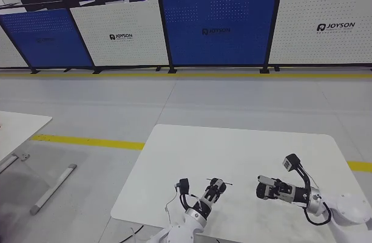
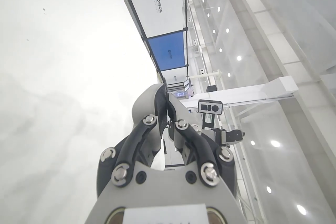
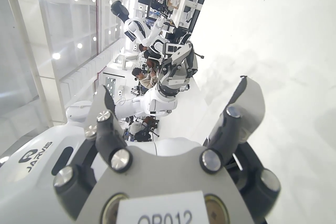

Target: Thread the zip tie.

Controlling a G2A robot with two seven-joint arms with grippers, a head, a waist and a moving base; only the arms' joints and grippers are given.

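Left gripper: its grey fingers with black pads are pressed together, pinching the zip tie at the tips; it is raised well above the near part of the table.
Zip tie: a thin black plastic strip clamped crosswise in the left gripper, with a short length sticking out on each side of the fingers. In the right wrist view the free end carries a small knob, probably the head, though it is too small to be sure.
Long axis: roughly level with the tabletop, running side to side across the table. The longer visible end points towards the right arm.
Right gripper: its fingers are spread wide with nothing between them. It faces the left gripper, at about the same depth on the table.
Gap: the two grippers are near each other but apart, and the tie's free end lies in the space between them without touching the right fingers.
Nearer arm: the left one holds the tie, and the right has only a short way to go, straight along the tie's axis.
Table: a white rectangular top.
Next move, as a judgement: the right gripper needs to meet the protruding end in line with it, since a small sideways error would miss so thin a strip.
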